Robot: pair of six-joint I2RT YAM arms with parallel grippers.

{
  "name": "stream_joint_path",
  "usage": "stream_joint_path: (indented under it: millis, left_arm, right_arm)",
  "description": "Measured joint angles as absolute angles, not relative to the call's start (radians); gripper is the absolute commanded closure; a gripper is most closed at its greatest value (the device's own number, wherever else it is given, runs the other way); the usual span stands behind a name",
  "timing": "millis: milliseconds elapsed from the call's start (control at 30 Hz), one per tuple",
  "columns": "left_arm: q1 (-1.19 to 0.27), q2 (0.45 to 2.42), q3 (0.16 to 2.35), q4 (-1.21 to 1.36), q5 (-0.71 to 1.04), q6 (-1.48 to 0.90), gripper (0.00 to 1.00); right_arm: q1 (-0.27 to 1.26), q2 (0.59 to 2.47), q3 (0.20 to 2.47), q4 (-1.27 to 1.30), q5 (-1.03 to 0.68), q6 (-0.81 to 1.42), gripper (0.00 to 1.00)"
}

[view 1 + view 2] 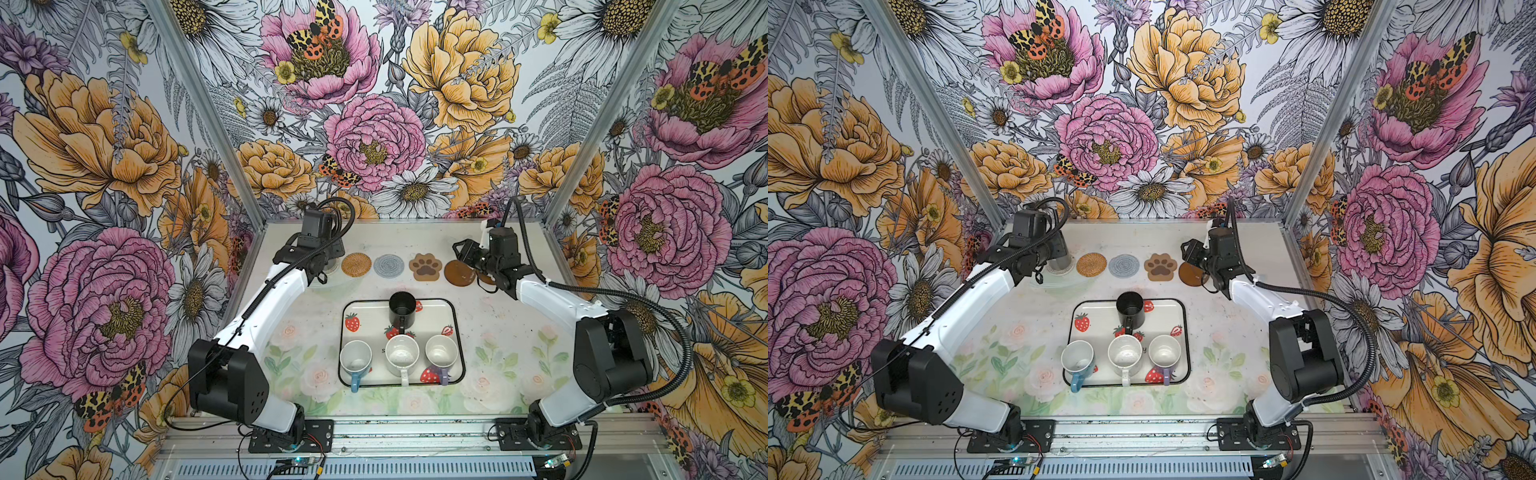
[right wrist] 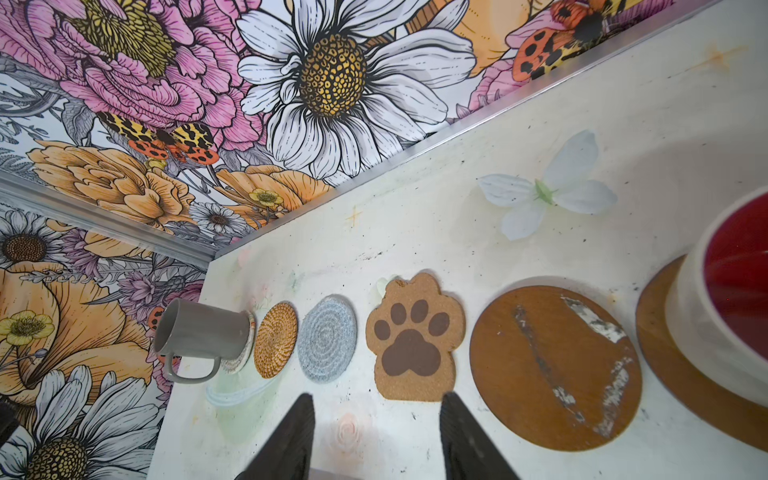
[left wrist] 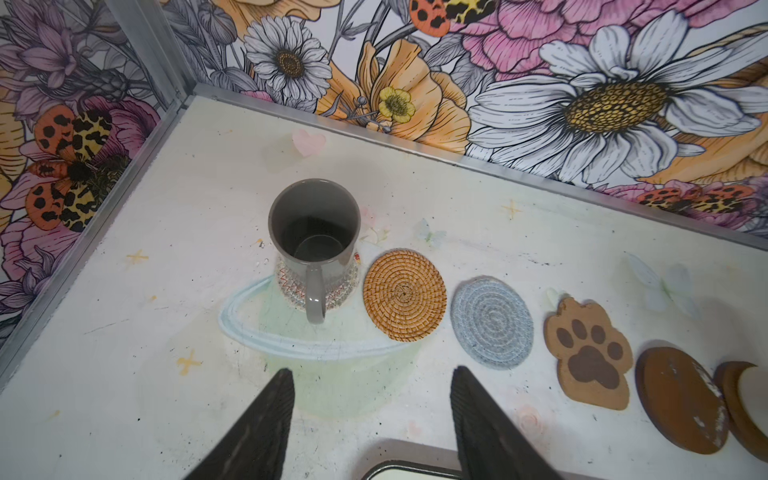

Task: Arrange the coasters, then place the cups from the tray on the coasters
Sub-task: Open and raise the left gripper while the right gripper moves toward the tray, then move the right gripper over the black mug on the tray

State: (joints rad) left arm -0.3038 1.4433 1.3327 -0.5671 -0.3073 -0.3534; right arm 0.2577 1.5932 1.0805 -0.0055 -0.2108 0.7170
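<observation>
Though apart, mug (image 3: 313, 232) beyond end effector (image 3: 372, 370)

The left arm (image 1: 286, 286) stretches forward with a bent elbow; the left gripper (image 3: 371, 371) tilts down, jaws parted and empty. The right arm (image 1: 540, 293) mirrors it, and the right gripper (image 2: 377, 395) likewise gapes, holding nothing.

Walls: floral wallpaper (image 1: 374, 137) with pink, orange and white blooms and spotted moths.
Corners: bare metal posts (image 1: 205, 108).
Tabletop (image 1: 498, 324): whitish, scuffed, with faint pastel flowers.
Light: soft, even.
</observation>
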Motion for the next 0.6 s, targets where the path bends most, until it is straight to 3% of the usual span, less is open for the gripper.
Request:
stream_joint_path:
  millis: [267,600]
  left_arm:
    - [-0.455,1.266,1.191,-0.456,-0.426,-0.392,0.35]
    - [-0.462,1.058,0.903,-0.276,-0.421,-0.421,0.32]
  right_arm:
    - [0.332,1.592,1.146,-0.036,-0.187,0.703,0.47]
    - [0.403,1.59,1.237,-0.147,-0.142,0.658,0.45]
